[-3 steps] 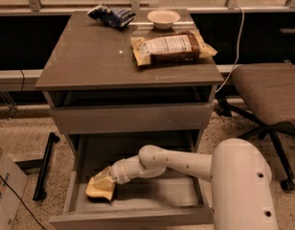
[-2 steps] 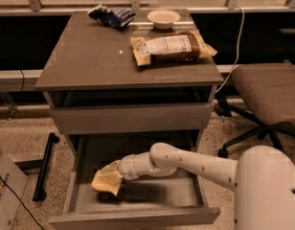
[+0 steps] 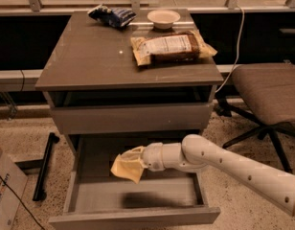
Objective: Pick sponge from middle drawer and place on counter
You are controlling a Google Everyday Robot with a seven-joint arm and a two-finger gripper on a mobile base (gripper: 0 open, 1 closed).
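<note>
The middle drawer (image 3: 85,195) is pulled open at the bottom of the cabinet. My gripper (image 3: 134,158) reaches in from the right over the drawer's left half and is shut on the pale yellow sponge (image 3: 123,170). The sponge hangs bent from the fingers, lifted off the drawer floor, with its shadow below it. The counter (image 3: 90,56) is the grey-brown top slab above, well higher than the gripper.
On the counter lie a tan and brown snack bag (image 3: 171,47), a white bowl (image 3: 163,18) and a dark blue bag (image 3: 111,15). An office chair (image 3: 269,92) stands to the right. A cardboard box (image 3: 4,190) and a black bar (image 3: 44,166) are on the floor at left.
The gripper has risen from the drawer floor with the sponge in it and moved slightly right. The arm has drawn back a little to the right.
</note>
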